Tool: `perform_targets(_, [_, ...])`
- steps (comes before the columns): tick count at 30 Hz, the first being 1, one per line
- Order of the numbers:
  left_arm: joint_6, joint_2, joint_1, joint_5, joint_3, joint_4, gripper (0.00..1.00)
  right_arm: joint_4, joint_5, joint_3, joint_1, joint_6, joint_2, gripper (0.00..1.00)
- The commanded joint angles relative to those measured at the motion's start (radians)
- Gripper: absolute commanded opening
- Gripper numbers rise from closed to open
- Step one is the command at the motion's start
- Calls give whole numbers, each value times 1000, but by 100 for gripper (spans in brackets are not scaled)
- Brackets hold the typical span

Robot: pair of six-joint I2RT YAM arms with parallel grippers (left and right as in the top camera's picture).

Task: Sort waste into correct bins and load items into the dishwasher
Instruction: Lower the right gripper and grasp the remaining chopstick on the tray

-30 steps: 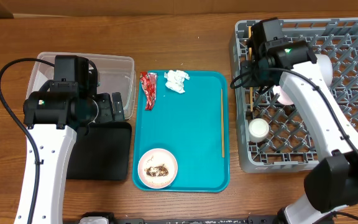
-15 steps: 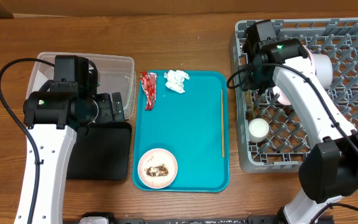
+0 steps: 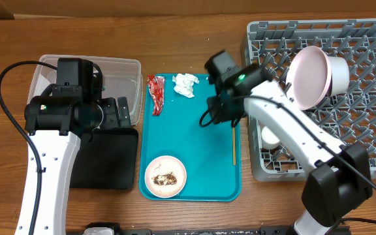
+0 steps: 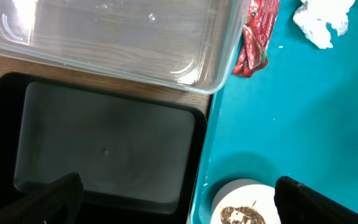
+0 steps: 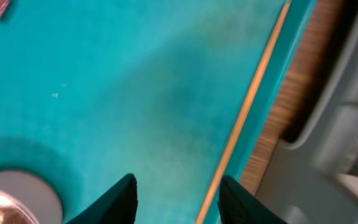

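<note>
Now the right end effector (image 5: 178,199) hovers spread and empty over the chopstick (image 5: 245,106) along the right edge of the teal tray (image 5: 135,93), apparently lining up a pinch.

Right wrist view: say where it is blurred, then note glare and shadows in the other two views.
Right wrist view: soft throughout, worst at the right edge, where the grey dish rack smears; the chopstick has fuzzy edges. Left wrist view: sharp, small white glints on the clear tub. Overhead view: sharp except the blurred right arm, evenly lit, faint shadows.
</note>
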Motion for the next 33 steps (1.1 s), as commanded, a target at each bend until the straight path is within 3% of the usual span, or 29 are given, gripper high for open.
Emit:
perform_targets(1, [16, 8, 4, -13, 11, 1, 100, 70, 67, -117, 10, 108, -24, 45])
perform_targets(8, [16, 8, 4, -13, 11, 1, 100, 190, 169, -266, 10, 126, -17, 45])
perform_targets(33, [16, 8, 4, -13, 11, 1, 100, 243, 143, -267, 10, 55, 183, 38])
